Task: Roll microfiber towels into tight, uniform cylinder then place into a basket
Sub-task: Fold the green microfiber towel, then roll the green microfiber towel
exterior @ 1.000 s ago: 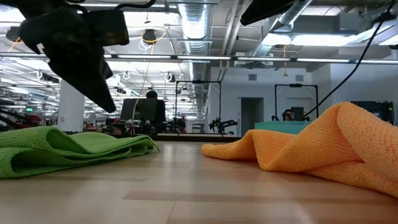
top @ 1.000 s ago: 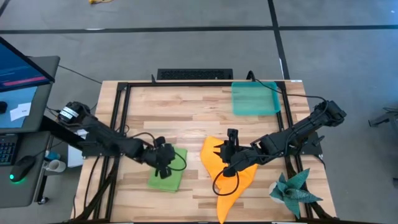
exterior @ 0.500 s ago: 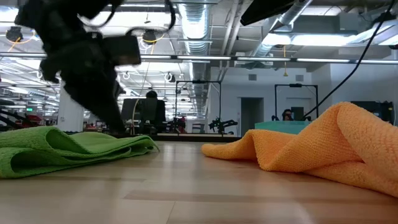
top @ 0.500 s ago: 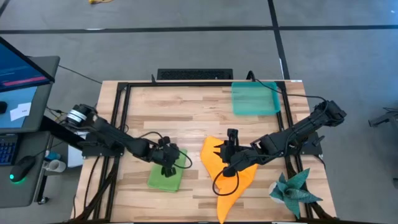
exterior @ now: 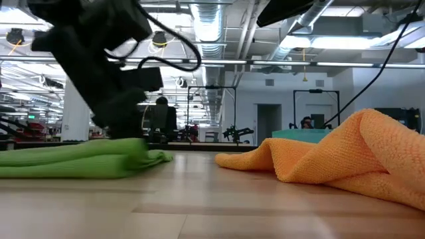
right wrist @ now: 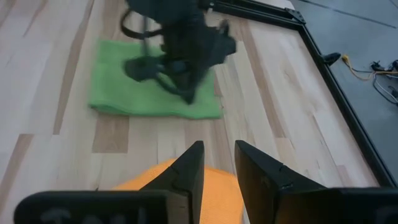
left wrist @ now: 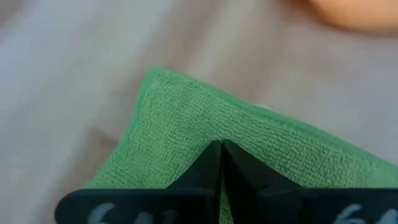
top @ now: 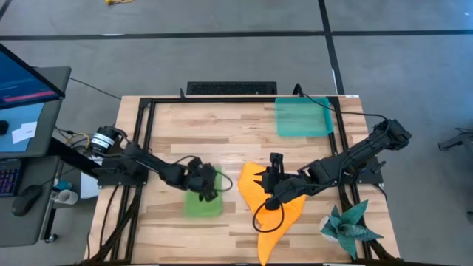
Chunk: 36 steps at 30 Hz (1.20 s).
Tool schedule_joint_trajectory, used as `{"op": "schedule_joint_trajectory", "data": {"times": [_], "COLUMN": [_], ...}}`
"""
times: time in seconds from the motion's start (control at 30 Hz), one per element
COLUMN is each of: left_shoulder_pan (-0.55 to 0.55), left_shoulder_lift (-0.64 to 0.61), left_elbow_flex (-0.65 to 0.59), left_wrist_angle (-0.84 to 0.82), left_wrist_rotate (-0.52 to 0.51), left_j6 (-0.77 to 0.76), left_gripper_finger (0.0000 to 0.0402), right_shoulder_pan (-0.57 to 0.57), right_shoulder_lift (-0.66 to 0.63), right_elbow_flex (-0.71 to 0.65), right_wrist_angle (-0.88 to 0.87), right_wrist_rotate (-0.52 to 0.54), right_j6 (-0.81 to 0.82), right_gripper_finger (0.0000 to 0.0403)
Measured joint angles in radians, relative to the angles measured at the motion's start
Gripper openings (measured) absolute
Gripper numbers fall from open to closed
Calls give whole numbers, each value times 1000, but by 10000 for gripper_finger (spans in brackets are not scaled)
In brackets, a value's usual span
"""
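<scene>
the left gripper (top: 209, 187), fingers pressed together, sits on the far edge of the folded green towel (top: 201, 205), which stretches from it toward the near table edge. the right gripper (top: 270, 182), fingers apart and holding nothing, hovers over the crumpled orange towel (top: 272, 214); the basket (top: 301, 118) lies well apart, near the far edge.

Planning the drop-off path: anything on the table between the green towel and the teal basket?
Nothing visible. The green towel lies under the left gripper; bare wood runs from it to the basket at the far edge. The orange towel sits beside that line, not across it.
</scene>
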Motion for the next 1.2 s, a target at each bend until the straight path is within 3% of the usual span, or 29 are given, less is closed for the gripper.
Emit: {"op": "schedule_joint_trajectory", "data": {"times": [0.07, 0.27, 0.43, 0.67, 0.83, 1.07, 1.2], "left_shoulder_pan": [31, 130, 112, -13, -134, -320, -411], "left_shoulder_lift": [-1, 0, -56, -215, -305, -312, -313], "left_elbow_flex": [-1, -1, 20, 49, 49, 49, 48], "left_wrist_angle": [18, 84, 62, -62, -138, -221, -266], "left_wrist_rotate": [-36, -10, 20, 11, -29, -51, -105], "left_j6": [0, 105, 218, 231, 162, 101, 25], "left_gripper_finger": [8, 8, 8, 8, 8, 8, 6], "right_shoulder_pan": [0, 0, 0, 1, 1, 4, 15], "right_shoulder_lift": [0, 0, 0, 0, 0, 43, 131], "right_elbow_flex": [0, 0, 0, 0, 0, 0, 0], "right_wrist_angle": [0, -6, -17, -14, 42, 84, 170], "right_wrist_rotate": [0, 0, 0, 0, 0, -35, -36], "right_j6": [0, 0, 0, 0, 8, 85, 19], "right_gripper_finger": [111, 111, 111, 111, 111, 111, 111]}}
